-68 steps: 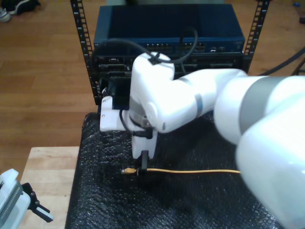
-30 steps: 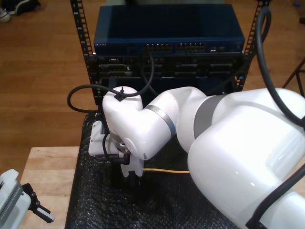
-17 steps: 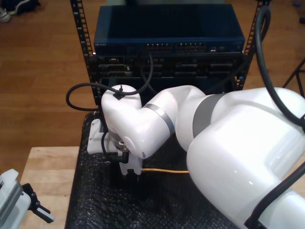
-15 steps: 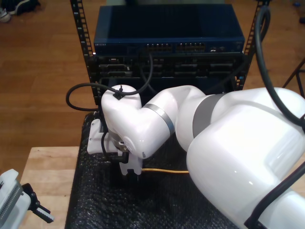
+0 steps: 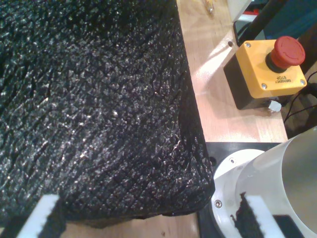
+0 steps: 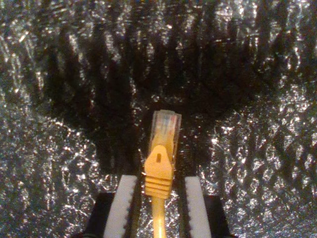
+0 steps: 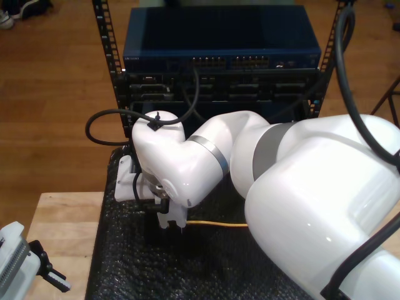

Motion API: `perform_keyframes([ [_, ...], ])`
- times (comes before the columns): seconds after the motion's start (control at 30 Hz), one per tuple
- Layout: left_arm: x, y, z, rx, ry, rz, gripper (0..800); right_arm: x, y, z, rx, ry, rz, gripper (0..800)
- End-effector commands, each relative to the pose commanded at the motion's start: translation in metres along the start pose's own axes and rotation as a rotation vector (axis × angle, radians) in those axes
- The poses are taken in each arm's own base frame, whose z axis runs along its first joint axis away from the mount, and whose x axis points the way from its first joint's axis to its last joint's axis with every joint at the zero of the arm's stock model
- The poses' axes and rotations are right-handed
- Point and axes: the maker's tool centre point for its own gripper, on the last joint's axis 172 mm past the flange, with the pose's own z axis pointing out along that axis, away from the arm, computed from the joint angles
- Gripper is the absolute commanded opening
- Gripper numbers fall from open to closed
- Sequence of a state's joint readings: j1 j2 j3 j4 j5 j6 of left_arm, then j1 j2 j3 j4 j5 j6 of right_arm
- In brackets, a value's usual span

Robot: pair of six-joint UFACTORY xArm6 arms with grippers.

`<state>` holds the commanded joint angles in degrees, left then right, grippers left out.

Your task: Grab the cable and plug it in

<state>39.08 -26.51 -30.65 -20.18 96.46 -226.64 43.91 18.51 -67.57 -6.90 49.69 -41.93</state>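
Note:
The cable (image 6: 159, 163) is thin and yellow-orange, with a clear plug at its tip, and lies on the black bubble-textured mat (image 6: 59, 99). My second gripper (image 6: 161, 203) is open, and its white finger pads (image 6: 126, 208) stand either side of the cable's boot with a small gap on each side. In the exterior view the second arm's big white wrist (image 7: 175, 169) covers the plug, and the cable (image 7: 215, 223) runs out toward the exterior view's right. My first gripper (image 5: 148, 218) is open wide over the mat's corner, with nothing between its fingers. It sits at the exterior view's lower left (image 7: 53, 275).
A rack of network equipment (image 7: 219, 62) with rows of ports stands behind the mat. A black robot cable (image 7: 100, 122) loops off the wrist. A yellow box with a red stop button (image 5: 270, 69) sits on the wooden table (image 5: 218, 99) beside the mat's edge.
Since 2.3 s ago the second arm has swung toward the exterior view's left and lower, hiding the plug. Over the last second it has barely moved.

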Motion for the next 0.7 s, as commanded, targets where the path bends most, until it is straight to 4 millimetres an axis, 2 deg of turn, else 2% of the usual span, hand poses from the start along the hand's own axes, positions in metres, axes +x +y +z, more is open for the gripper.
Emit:
perform_keyframes([
  [0.2,0.0,0.0,0.0,0.0,0.0,0.0,800,0.001,0.002,-0.003,-0.005,0.003,0.0,150],
  [0.33,0.0,0.0,0.0,0.0,0.0,0.0,800,0.0,0.003,-0.002,-0.009,-0.002,-0.007,62],
  [0.47,0.0,0.0,0.0,0.0,0.0,0.0,800,-0.005,0.008,-0.002,-0.035,-0.027,-0.039,14],
  [0.7,0.0,0.0,0.0,0.0,0.0,0.0,800,-0.003,0.012,-0.01,-0.047,-0.018,-0.049,7],
])
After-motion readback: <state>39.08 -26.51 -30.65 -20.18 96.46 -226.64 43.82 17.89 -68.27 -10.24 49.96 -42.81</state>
